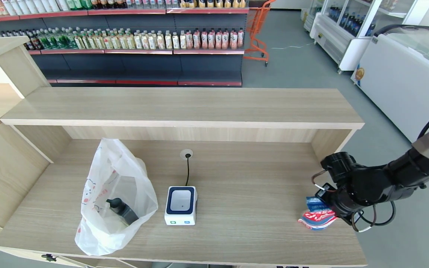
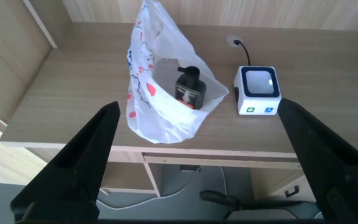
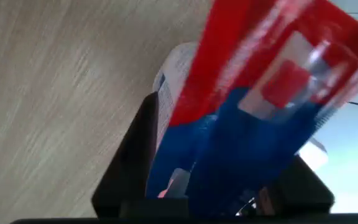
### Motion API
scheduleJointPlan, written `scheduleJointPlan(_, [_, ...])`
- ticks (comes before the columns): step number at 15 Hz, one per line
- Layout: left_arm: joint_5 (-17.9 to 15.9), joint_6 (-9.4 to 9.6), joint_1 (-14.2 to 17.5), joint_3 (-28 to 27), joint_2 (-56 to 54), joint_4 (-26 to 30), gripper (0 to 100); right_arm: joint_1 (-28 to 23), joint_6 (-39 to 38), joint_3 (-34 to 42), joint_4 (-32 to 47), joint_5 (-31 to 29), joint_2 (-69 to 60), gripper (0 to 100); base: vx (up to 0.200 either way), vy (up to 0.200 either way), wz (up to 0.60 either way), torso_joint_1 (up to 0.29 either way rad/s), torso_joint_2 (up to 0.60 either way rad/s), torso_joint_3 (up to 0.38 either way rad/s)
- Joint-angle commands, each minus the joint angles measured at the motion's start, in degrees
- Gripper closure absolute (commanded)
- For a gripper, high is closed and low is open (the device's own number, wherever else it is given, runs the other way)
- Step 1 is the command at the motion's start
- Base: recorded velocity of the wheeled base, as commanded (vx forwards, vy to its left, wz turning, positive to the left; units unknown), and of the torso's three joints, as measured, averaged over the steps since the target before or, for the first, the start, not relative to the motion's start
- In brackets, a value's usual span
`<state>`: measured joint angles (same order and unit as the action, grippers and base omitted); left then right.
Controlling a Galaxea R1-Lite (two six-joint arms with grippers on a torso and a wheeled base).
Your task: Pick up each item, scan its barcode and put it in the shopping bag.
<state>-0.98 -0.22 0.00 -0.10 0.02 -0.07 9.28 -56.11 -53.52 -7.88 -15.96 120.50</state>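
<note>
Right jaws close around a glossy red-and-blue packet [image 1: 317,219] at the wood-grain worktop's [image 1: 244,208] edge; left jaws gape wide apart.

Recorded on the lower counter [image 1: 251,230], left to right: shopping bag [image 1: 99,178], barcode scanner [image 1: 181,205], snack packet [image 1: 317,220]. Found a pump bottle [image 1: 123,211] inside the bag, low down, leaning. Located the scanner just beside the bag's right side, near the counter's middle. Traced its cable [image 1: 188,169] back to a grommet [image 1: 186,153] by the rear wall. Logged the packet at the counter's right edge, well apart from the scanner, between the fingers of the right gripper [image 1: 324,212]. Possibly resting on the counter; contact unclear. Noted a raised ledge [image 1: 184,108] behind, drink shelves [image 1: 132,41] beyond it, chest freezers [image 1: 400,74] far right.
</note>
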Motion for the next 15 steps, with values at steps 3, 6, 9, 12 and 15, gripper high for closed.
scheduleJointPlan(3, [0.0,-0.04,0.0,0.0,0.0,0.0,0,1.3,8.4,0.1,-3.0,-2.6,4.4,100,0.0,0.0,0.0,0.0,0.0,0.0])
scheduleJointPlan(6, [0.0,-0.04,0.0,0.0,0.0,0.0,0,2.1,15.4,-0.2,-10.0,-2.3,1.8,100,0.0,0.0,0.0,0.0,0.0,0.0])
scheduleJointPlan(9, [0.0,-0.04,0.0,0.0,0.0,0.0,0,0.0,21.3,1.5,-10.3,12.2,-10.3,100,0.0,0.0,0.0,0.0,0.0,0.0])
scheduleJointPlan(12, [0.0,-0.04,0.0,0.0,0.0,0.0,0,-8.2,36.8,6.8,-10.5,42.7,-23.5,100,0.0,0.0,0.0,0.0,0.0,0.0])
scheduleJointPlan(15, [0.0,-0.04,0.0,0.0,0.0,0.0,0,-16.1,56.1,10.6,-10.1,76.3,-29.4,100,0.0,0.0,0.0,0.0,0.0,0.0])
